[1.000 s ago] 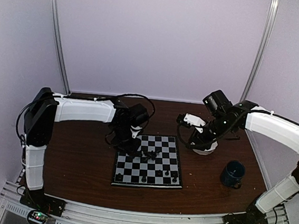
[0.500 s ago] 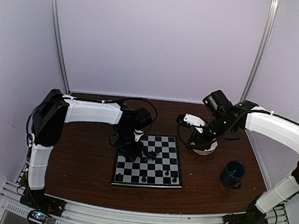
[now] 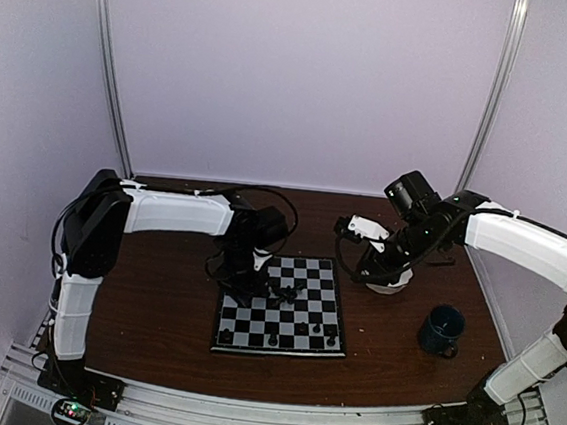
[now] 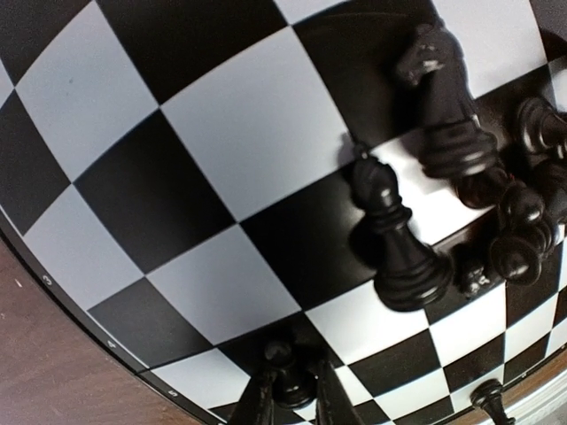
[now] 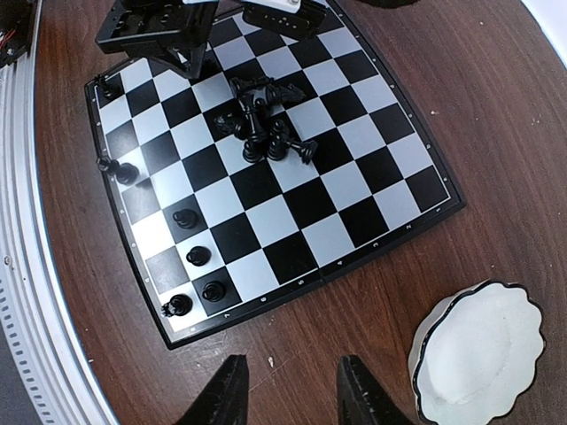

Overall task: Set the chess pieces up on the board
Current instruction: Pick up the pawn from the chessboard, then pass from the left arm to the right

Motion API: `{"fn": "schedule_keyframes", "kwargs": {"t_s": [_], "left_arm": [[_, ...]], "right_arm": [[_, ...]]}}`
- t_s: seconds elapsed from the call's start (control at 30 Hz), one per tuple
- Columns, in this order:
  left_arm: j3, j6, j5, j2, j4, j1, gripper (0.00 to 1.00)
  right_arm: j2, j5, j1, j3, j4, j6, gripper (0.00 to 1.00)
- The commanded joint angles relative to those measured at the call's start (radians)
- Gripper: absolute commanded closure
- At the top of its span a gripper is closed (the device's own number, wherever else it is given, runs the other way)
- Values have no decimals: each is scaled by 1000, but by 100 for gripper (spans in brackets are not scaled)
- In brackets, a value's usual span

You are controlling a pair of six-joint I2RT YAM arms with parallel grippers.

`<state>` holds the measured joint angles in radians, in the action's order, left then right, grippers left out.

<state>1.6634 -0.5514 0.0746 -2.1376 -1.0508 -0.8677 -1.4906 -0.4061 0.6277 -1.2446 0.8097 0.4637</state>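
The left gripper [image 4: 291, 394] pinches a black pawn [image 4: 285, 367] near the chessboard [image 3: 297, 336] left edge. More black chess pieces [image 5: 266, 124] lie heaped mid-board. The right gripper [image 5: 292, 390], fingers spread, hovers near a white scalloped bowl [image 5: 483, 354].

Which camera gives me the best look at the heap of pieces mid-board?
Right wrist: the whole heap lies in frame, sharp, with the board squares around it. Left wrist shows only part of it, very close and blurred at the edge. Top external shows just a small dark clump.
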Motion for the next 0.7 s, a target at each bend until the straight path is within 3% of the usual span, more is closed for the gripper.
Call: {"fn": "schedule_keyframes", "kwargs": {"t_s": [0.0,0.23,0.43,0.67], "left_arm": [[-9,66,-28,73,-13,-5,88],[-71,164,42,314,192,-5,90],[-265,287,192,516,560,-39,88],[-342,360,201,588,681,-75,88]], "right_arm": [[3,-17,-5,-10,-7,-4,64],[-14,-50,-12,-94,15,-63,65],[-106,-295,-22,-275,90,-169,63],[-186,-582,-18,-391,95,-306,58]]}}
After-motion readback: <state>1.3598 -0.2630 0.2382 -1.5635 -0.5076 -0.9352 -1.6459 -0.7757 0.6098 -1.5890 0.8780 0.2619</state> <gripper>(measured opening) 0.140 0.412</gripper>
